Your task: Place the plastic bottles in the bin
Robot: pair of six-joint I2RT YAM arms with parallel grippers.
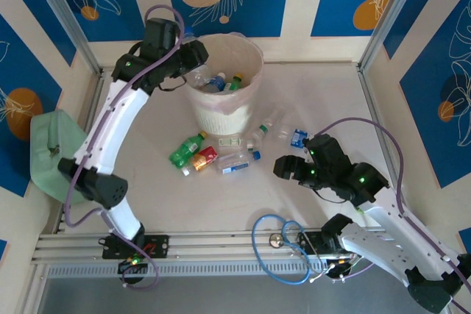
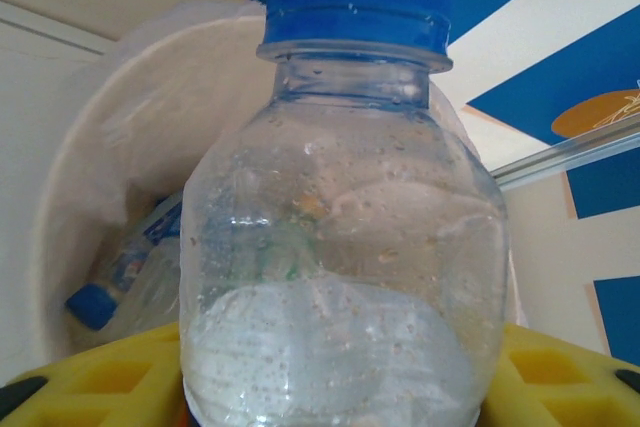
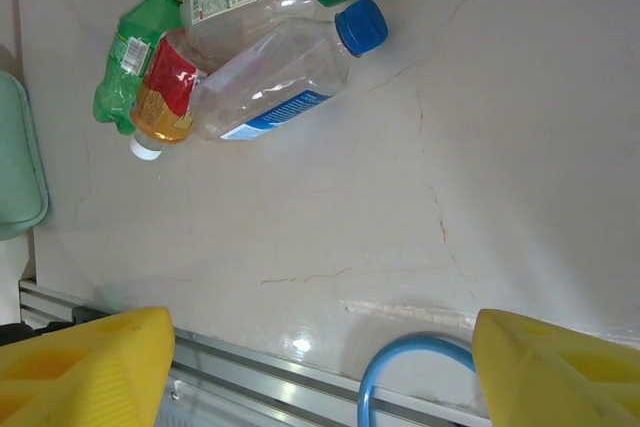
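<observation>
My left gripper (image 1: 193, 58) hangs over the left rim of the bin (image 1: 221, 114) and is shut on a clear bottle (image 2: 340, 247) with a blue cap. Its yellow fingers (image 2: 100, 377) flank the bottle's middle. Inside the pink-lined bin (image 2: 90, 167) lie a blue-capped bottle (image 1: 218, 81) and a green one (image 1: 235, 80). On the table in front of the bin lie a green bottle (image 1: 188, 149), a red-labelled bottle (image 1: 204, 158), a clear blue-labelled bottle (image 1: 237, 163) and two more clear ones (image 1: 257, 135). My right gripper (image 1: 287, 167) is open above bare table, right of this cluster (image 3: 290, 77).
A mint-green case (image 1: 48, 148) sits at the table's left edge. A blue cable loop (image 1: 283, 248) lies on the metal rail (image 1: 221, 244) at the near edge, just under my right gripper (image 3: 320, 377). A small blue item (image 1: 298, 137) lies by the right arm.
</observation>
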